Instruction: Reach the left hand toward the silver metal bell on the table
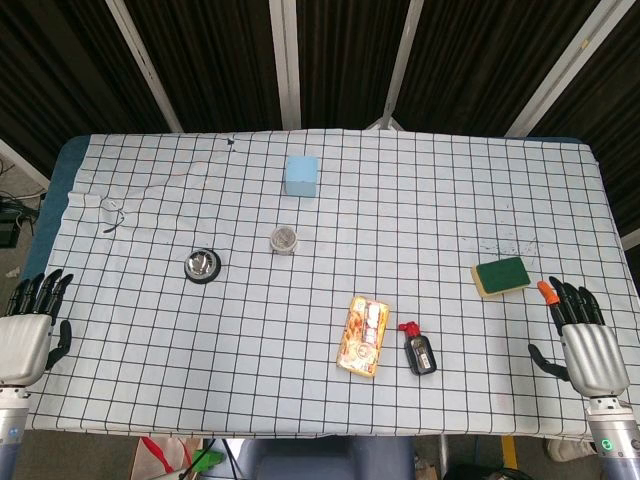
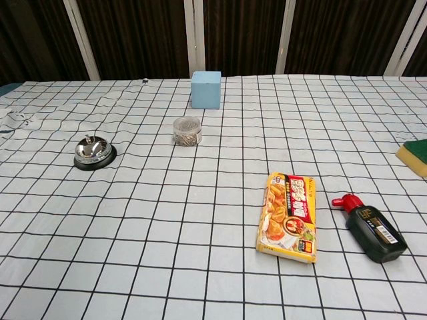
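Observation:
The silver metal bell (image 1: 202,266) sits on its black base on the checked cloth, left of centre; the chest view shows the bell (image 2: 93,152) at the left. My left hand (image 1: 27,326) hangs at the table's near left edge, well to the left of and nearer than the bell, fingers straight and apart, holding nothing. My right hand (image 1: 585,338) is at the near right edge, fingers extended and empty. Neither hand appears in the chest view.
A small round clear tub (image 1: 285,239) stands right of the bell, a light blue cube (image 1: 301,175) behind it. A yellow snack packet (image 1: 365,334) and a black bottle with a red cap (image 1: 419,350) lie near centre. A green and yellow sponge (image 1: 501,275) lies right.

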Controlling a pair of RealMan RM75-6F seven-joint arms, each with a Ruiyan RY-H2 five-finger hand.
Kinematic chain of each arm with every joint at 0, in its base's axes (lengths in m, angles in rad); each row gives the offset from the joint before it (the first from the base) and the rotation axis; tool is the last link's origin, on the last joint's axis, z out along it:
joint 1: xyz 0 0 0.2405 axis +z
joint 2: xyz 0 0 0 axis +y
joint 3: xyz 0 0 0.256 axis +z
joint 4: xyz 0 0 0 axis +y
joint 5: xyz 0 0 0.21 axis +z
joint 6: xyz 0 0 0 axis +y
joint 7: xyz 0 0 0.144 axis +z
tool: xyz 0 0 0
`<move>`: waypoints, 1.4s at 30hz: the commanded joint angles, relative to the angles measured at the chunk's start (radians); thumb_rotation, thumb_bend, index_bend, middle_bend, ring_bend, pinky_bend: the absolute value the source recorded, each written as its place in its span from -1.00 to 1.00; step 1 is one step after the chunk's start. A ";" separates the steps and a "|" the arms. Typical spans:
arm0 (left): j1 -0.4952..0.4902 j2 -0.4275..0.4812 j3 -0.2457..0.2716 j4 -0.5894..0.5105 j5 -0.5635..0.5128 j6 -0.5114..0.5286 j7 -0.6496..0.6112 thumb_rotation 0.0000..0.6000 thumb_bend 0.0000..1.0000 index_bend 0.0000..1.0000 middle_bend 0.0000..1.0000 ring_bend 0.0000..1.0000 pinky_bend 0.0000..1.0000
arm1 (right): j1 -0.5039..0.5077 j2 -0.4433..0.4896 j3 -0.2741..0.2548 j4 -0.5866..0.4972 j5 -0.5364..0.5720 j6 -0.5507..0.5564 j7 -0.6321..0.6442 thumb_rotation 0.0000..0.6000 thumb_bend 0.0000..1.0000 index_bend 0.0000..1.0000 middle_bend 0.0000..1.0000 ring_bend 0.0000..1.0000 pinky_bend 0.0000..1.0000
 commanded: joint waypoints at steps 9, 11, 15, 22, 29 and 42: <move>0.003 -0.001 0.006 -0.006 0.011 0.004 0.010 1.00 0.67 -0.89 -0.95 -1.00 -0.98 | -0.002 0.002 -0.001 -0.001 -0.007 0.006 0.004 1.00 -0.39 -0.86 -1.00 -0.96 -1.00; 0.002 -0.002 0.006 -0.006 0.010 -0.001 0.009 1.00 0.67 -0.89 -0.95 -1.00 -0.98 | -0.001 0.001 -0.001 -0.001 -0.006 0.004 0.004 1.00 -0.39 -0.86 -1.00 -0.96 -1.00; -0.004 -0.003 0.007 -0.002 0.007 -0.016 0.005 1.00 0.67 -0.89 -0.95 -1.00 -0.98 | -0.001 0.001 -0.002 -0.001 -0.002 0.000 0.001 1.00 -0.39 -0.86 -1.00 -0.96 -1.00; -0.025 -0.015 -0.001 0.026 -0.009 -0.056 -0.002 1.00 0.67 -0.89 -0.95 -1.00 -0.98 | -0.006 0.006 -0.004 -0.007 -0.010 0.012 0.007 1.00 -0.39 -0.86 -1.00 -0.95 -1.00; -0.086 -0.055 -0.041 0.085 -0.033 -0.126 -0.015 1.00 0.67 -0.89 -0.95 -1.00 -0.98 | -0.006 0.008 -0.004 -0.004 -0.009 0.011 0.016 1.00 -0.39 -0.86 -1.00 -0.95 -1.00; -0.288 -0.214 -0.122 0.245 -0.074 -0.325 0.047 1.00 0.67 -0.89 -0.95 -1.00 -0.98 | -0.005 0.006 0.001 0.001 0.003 0.004 0.015 1.00 -0.39 -0.86 -1.00 -0.95 -1.00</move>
